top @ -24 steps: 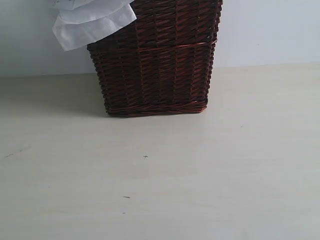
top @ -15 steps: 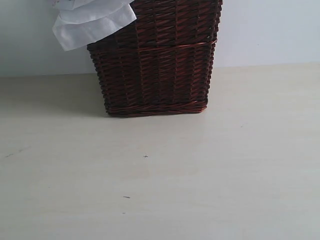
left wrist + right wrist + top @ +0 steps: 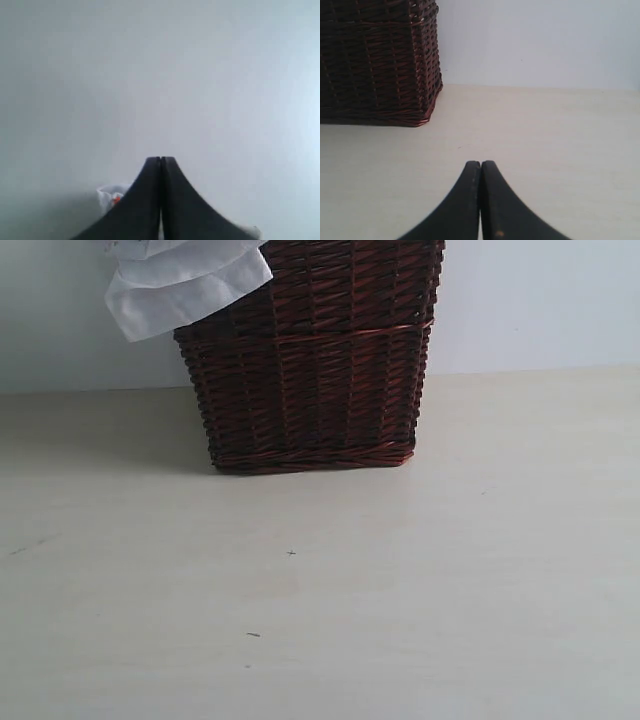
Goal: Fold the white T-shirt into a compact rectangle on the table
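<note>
White cloth of the T-shirt hangs over the upper left rim of a dark brown wicker basket that stands at the back of the pale table. Neither arm shows in the exterior view. In the left wrist view my left gripper is shut with nothing in it, facing a plain pale wall; a bit of white fabric with an orange tag peeks out beside its fingers. My right gripper is also shut and empty, well above the table, with the basket ahead and to one side.
A pale wall rises behind the table. Tiny dark specks dot the table in front of the basket.
</note>
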### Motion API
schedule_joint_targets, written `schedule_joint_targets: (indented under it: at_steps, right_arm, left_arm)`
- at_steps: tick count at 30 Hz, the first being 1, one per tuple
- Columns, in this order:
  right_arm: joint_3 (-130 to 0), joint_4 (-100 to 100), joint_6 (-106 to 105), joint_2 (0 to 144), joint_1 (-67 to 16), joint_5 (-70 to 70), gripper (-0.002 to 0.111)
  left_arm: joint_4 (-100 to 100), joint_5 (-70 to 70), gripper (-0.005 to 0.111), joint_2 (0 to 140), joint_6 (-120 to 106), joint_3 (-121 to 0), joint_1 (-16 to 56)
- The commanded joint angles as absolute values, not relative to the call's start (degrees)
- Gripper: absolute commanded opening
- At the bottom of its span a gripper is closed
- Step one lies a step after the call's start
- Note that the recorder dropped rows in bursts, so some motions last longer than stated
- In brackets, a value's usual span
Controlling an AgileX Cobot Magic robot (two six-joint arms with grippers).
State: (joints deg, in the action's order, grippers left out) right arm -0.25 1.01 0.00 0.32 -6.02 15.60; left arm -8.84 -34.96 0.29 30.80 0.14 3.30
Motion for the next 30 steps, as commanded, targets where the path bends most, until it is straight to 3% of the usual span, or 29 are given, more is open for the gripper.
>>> schedule_joint_targets:
  at_steps: [1, 4, 6, 8, 11, 14, 30]
  right_arm:
    - [0.0, 1.4, 0.0, 0.0, -5.9, 15.3, 0.000]
    - [0.0, 1.4, 0.0, 0.0, -5.9, 15.3, 0.000]
    - [0.0, 1.4, 0.0, 0.0, -5.9, 15.3, 0.000]
    - [0.0, 1.4, 0.0, 0.0, -5.9, 15.3, 0.000]
    - [0.0, 1.4, 0.0, 0.0, -5.9, 15.3, 0.000]
    - [0.0, 1.4, 0.0, 0.0, -5.9, 15.3, 0.000]
    - [0.0, 1.4, 0.0, 0.0, -5.9, 15.3, 0.000]
  left_arm:
    - [-22.1, -37.8, 0.000, 2.3, 42.4, -3.0, 3.2]
    - [-25.1, -37.8, 0.000, 8.8, 43.1, -8.9, 3.2]
    - [-27.8, -38.6, 0.007, 14.3, 45.4, -13.0, 3.2]
    - [-30.8, -39.7, 0.018, 21.3, 48.6, -17.3, 3.2]
    - [-34.5, -41.0, 0.045, 32.4, 54.2, -23.8, 3.2]
    - [-35.0, -41.3, 0.058, 43.1, 58.4, -29.0, 3.2]
    - [-41.6, -36.9, 0.058, 94.2, 80.8, -59.4, 2.8]
